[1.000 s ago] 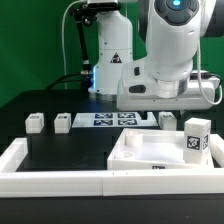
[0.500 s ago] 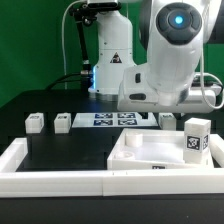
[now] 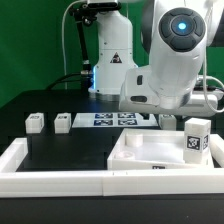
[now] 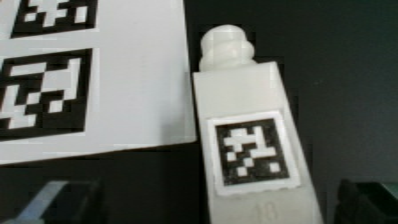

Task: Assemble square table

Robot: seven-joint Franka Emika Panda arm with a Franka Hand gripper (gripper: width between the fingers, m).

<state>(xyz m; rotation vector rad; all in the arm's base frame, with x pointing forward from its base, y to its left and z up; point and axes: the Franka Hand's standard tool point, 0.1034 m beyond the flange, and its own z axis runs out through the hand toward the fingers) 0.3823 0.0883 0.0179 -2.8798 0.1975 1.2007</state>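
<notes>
My gripper (image 4: 214, 203) is spread wide over the leg (image 4: 240, 105) lying right beside the marker board (image 4: 143, 100) on the worktop (image 4: 347, 100), so dropping off-centre could clip the board or shove the leg.

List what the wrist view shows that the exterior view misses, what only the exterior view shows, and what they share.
Wrist view only: the open gripper over the lying leg, with its tag and screw tip close up. Exterior view only: the arm, the table top, the upright leg and two small legs at the exterior view's left. Both: the marker board and, probably, that lying leg beside it.
</notes>
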